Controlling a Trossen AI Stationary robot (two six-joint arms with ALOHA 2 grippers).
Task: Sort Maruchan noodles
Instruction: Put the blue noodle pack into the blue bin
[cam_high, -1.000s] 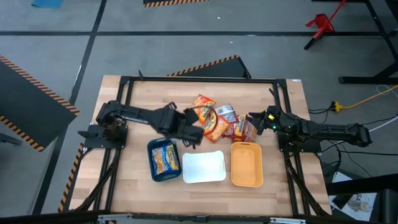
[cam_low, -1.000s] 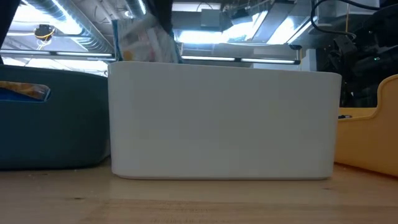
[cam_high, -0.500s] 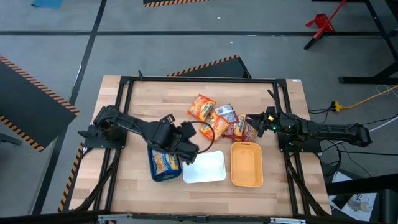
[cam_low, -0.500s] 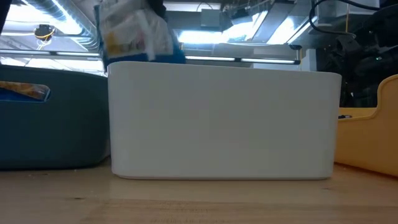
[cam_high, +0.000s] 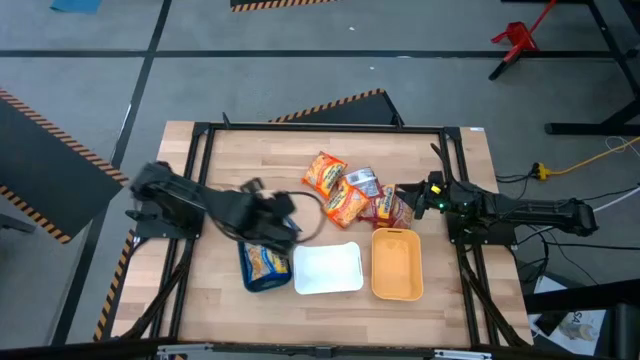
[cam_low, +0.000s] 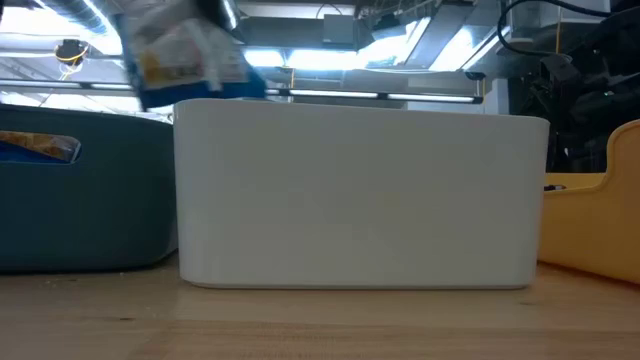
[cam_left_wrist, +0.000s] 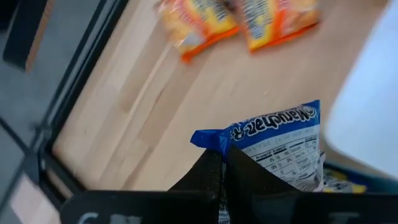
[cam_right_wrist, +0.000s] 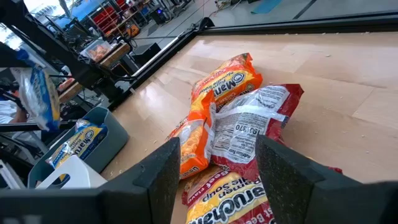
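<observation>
Left wrist view: left hand pinches 1 blue packet, now shifted from above the white tray to over the teal tray; release looks next. Farther off, right hand half open at the remaining packets on the surface.

Your left gripper has its jaws pinched together on a blue Maruchan packet, arm stretched inward. Your right gripper hovers above the table, jaws half open.
</observation>
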